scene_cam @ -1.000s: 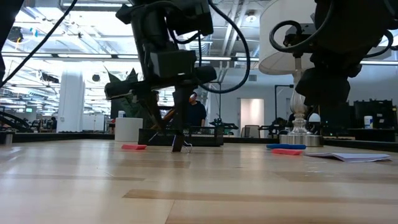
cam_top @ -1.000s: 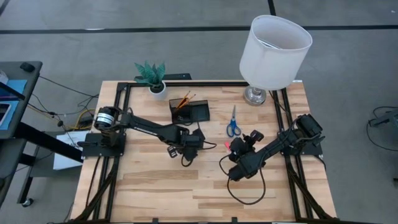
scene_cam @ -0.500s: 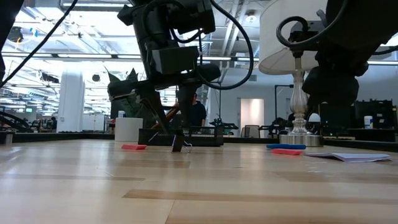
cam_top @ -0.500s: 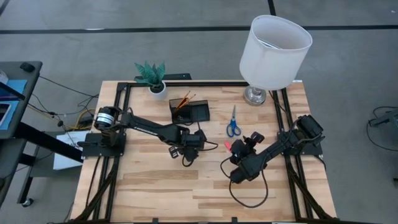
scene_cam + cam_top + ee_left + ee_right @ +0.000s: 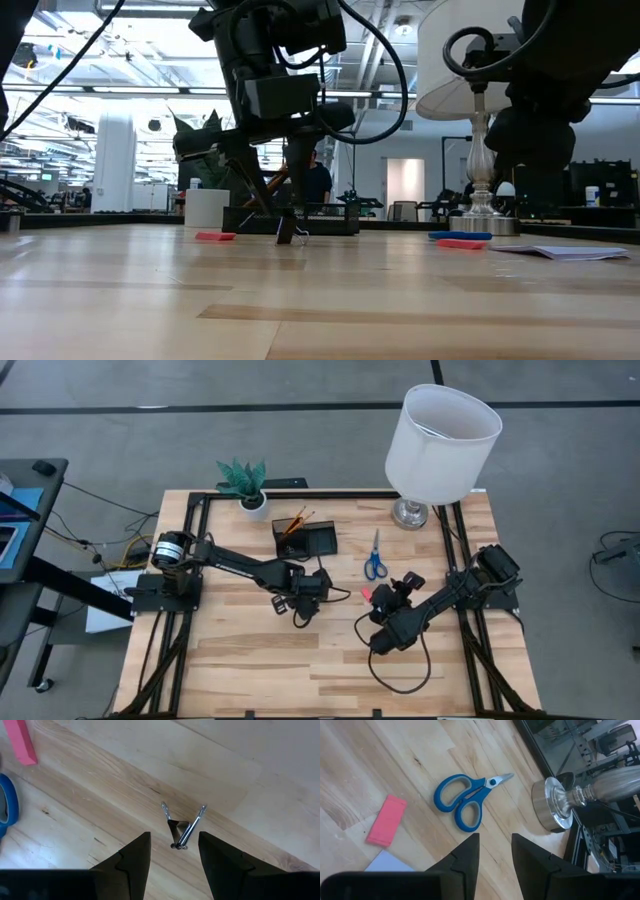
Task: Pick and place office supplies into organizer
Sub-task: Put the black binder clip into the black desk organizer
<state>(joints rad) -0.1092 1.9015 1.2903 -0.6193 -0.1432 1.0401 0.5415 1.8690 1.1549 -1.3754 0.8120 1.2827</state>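
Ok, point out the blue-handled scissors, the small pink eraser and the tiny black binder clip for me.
Blue-handled scissors (image 5: 462,800): right wrist view, on the blue handle loops.
Small pink rectangular eraser (image 5: 386,820): right wrist view, middle of its top face.
Tiny black binder clip (image 5: 178,827): left wrist view, on its black body between the wire arms.

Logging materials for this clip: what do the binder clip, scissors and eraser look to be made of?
Binder clip: probably metal, with shiny silver wire arms on a dark body. Scissors: glossy blue handles, likely plastic; bright blades that look like steel. Eraser: matte pink block, likely rubber or vinyl.
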